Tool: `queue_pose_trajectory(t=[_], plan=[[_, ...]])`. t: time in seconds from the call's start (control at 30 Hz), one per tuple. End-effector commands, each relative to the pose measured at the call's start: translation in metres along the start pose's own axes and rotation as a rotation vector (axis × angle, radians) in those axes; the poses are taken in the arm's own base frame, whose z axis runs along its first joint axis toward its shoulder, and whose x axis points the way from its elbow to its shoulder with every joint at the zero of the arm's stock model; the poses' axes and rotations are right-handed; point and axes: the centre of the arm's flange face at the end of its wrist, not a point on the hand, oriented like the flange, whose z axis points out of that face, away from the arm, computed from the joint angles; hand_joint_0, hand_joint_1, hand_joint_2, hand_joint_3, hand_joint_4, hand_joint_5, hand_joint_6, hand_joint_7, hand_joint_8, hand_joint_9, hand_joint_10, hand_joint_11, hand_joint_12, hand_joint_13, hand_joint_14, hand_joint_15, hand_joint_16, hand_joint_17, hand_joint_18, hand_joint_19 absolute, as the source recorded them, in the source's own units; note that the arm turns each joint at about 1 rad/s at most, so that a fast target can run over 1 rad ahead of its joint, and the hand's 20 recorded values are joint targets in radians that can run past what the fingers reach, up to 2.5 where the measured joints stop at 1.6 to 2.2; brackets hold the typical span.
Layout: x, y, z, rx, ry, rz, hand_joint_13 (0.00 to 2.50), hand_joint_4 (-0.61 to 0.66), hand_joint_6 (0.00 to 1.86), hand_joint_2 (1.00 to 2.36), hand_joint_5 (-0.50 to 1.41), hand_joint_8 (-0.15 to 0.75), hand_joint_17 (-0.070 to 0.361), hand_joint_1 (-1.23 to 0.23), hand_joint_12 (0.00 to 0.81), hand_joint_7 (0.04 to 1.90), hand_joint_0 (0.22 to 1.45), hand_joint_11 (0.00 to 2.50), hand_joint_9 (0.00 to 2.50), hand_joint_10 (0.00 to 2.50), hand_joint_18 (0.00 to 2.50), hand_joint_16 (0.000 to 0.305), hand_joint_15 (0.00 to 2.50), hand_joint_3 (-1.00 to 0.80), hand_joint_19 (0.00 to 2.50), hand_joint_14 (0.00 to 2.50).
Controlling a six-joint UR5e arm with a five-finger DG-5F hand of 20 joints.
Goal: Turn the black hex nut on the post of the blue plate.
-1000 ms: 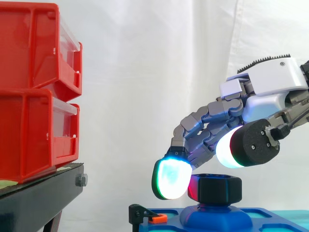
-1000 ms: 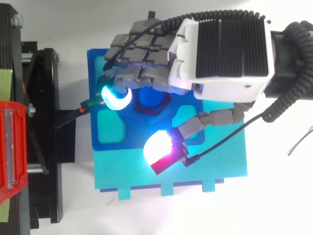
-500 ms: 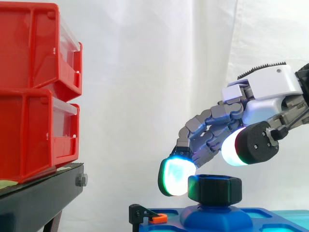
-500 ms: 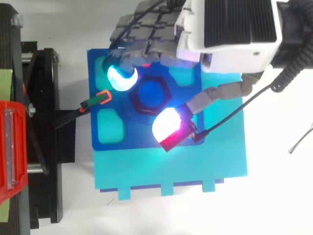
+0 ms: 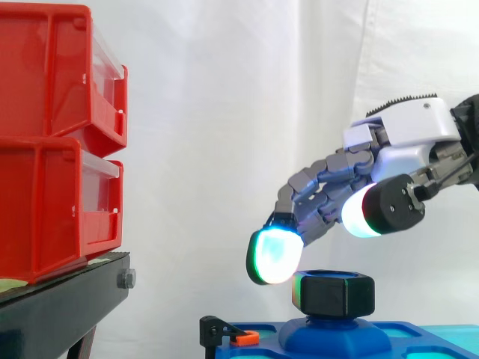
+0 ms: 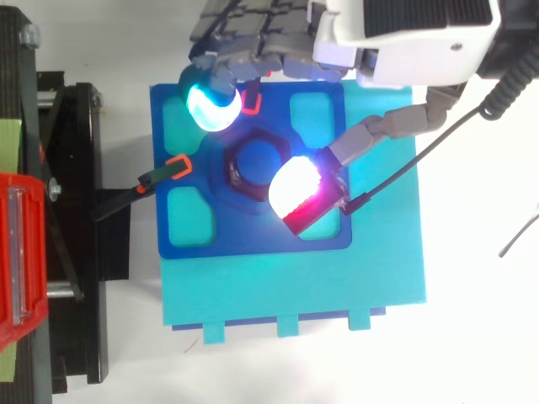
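One black hex nut (image 5: pixel 333 293) sits on the post at the middle of the blue plate (image 6: pixel 253 237), which lies on a lighter cyan board (image 6: pixel 370 286). The hand (image 5: pixel 408 138) hovers just above the nut, holding nothing. Its fingers are loosely bent, and the thumb is set well apart from them. From the side, the cyan-green fingertip pad (image 5: pixel 273 256) hangs beside the nut's upper left edge, and the thumb's pad (image 5: pixel 361 215) is higher, over its right side. Neither appears to touch it.

This looks like the approach to a grip, with no turn under way. The next move calls for lowering the hand until the pads are level with the nut's flats. Thumb and fingers then close on opposite faces, and the hand rotates about the post.
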Motion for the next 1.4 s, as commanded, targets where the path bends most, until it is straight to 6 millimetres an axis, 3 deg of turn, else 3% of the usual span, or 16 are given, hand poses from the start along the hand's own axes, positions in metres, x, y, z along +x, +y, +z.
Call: queue_pose_trajectory(t=[0.0, 0.17, 0.37, 0.47, 0.83, 1.0, 1.37], plan=[[-0.011, 0.007, 0.003, -0.008, -0.011, -0.001, 0.36, 0.23, 0.5, 1.0, -0.19, 0.282, 0.118, -0.51, 0.394, 0.81, 0.47, 0.0, 0.4, 0.0, 0.27, 0.052, 0.02, -0.5, 0.18, 0.0], [-0.019, 0.021, 0.007, -0.014, -0.03, -0.007, 0.36, 0.23, 0.5, 1.0, -0.19, 0.283, 0.117, -0.51, 0.395, 0.81, 0.47, 0.0, 0.4, 0.0, 0.26, 0.052, 0.02, -0.5, 0.18, 0.0], [-0.015, 0.035, 0.013, -0.009, -0.053, -0.017, 0.36, 0.23, 0.5, 1.0, -0.19, 0.283, 0.117, -0.51, 0.396, 0.81, 0.47, 0.0, 0.4, 0.0, 0.26, 0.052, 0.02, -0.5, 0.18, 0.0], [-0.003, 0.049, 0.021, 0.003, -0.053, -0.024, 0.35, 0.23, 0.5, 1.0, -0.19, 0.284, 0.117, -0.51, 0.395, 0.81, 0.47, 0.0, 0.4, 0.0, 0.26, 0.052, 0.03, -0.5, 0.17, 0.0], [0.012, 0.067, 0.025, 0.012, -0.044, -0.028, 0.28, 0.24, 0.5, 1.0, -0.19, 0.29, 0.131, -0.5, 0.414, 0.81, 0.44, 0.0, 0.38, 0.0, 0.25, 0.058, 0.0, -0.5, 0.15, 0.0], [0.037, 0.065, 0.022, 0.031, -0.036, -0.027, 0.27, 0.24, 0.5, 1.0, -0.19, 0.288, 0.131, -0.5, 0.415, 0.81, 0.44, 0.0, 0.38, 0.0, 0.25, 0.058, 0.0, -0.5, 0.16, 0.0], [0.04, 0.064, 0.023, 0.03, -0.041, -0.025, 0.27, 0.23, 0.5, 1.0, -0.19, 0.287, 0.129, -0.49, 0.411, 0.81, 0.45, 0.0, 0.38, 0.0, 0.24, 0.057, 0.0, -0.5, 0.16, 0.0]])
